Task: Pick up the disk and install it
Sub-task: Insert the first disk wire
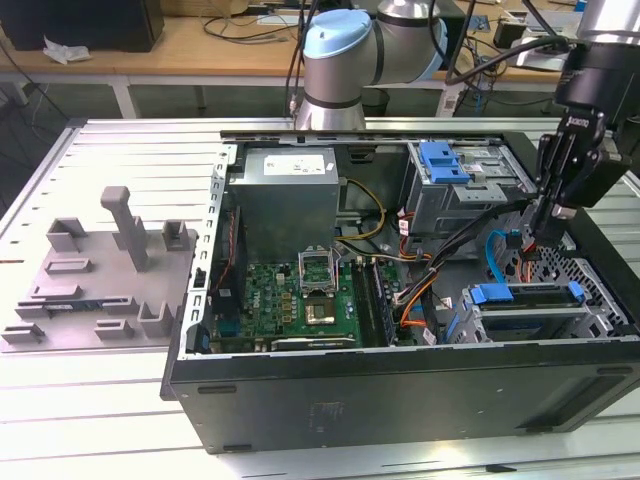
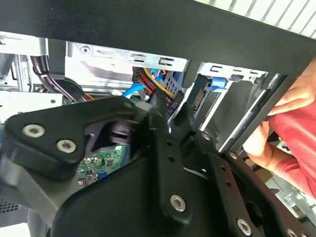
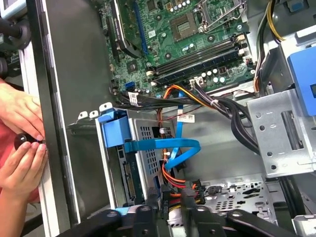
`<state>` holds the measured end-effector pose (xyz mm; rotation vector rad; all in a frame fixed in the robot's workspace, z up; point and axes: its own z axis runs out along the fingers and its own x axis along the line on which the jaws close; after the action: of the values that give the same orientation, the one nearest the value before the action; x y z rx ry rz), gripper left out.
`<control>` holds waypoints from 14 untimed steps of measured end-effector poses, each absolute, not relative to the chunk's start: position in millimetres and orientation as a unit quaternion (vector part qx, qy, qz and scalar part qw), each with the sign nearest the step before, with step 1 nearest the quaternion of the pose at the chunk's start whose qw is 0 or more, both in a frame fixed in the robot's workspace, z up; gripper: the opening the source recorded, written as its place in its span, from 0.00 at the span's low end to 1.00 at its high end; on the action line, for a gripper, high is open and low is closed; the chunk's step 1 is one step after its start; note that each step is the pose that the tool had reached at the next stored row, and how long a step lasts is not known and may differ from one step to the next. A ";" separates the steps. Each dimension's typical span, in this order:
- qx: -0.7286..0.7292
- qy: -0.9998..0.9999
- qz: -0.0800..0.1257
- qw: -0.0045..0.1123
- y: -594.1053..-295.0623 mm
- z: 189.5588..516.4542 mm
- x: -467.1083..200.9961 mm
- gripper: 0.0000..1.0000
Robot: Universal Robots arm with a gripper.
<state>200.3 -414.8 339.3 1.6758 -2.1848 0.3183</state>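
A wooden bench (image 1: 185, 55) stands behind the slatted grey table (image 1: 130, 150).

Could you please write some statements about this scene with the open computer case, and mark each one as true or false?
1. The computer case lies open, and its green motherboard shows. True.
2. The pincer is above the grey fixture. False: it is at the case's end on the exterior view's right, near the drive cage.
3. In the first wrist view, a person's hand rests at the case's edge. True.
4. The flat cable beside the drive cage is yellow. False: it is blue.
5. The disk lies on the grey fixture. False: it sits in the drive cage, inside the case.
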 end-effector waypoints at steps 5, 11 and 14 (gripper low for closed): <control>0.594 -0.775 0.113 0.184 -412.7 336.2 200.3 0.28; 0.594 -0.774 0.116 0.186 -411.2 336.1 200.4 0.28; 0.593 -0.774 0.118 0.188 -411.2 336.1 200.8 0.28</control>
<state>200.8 -411.2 336.1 1.6694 -2.1771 0.3316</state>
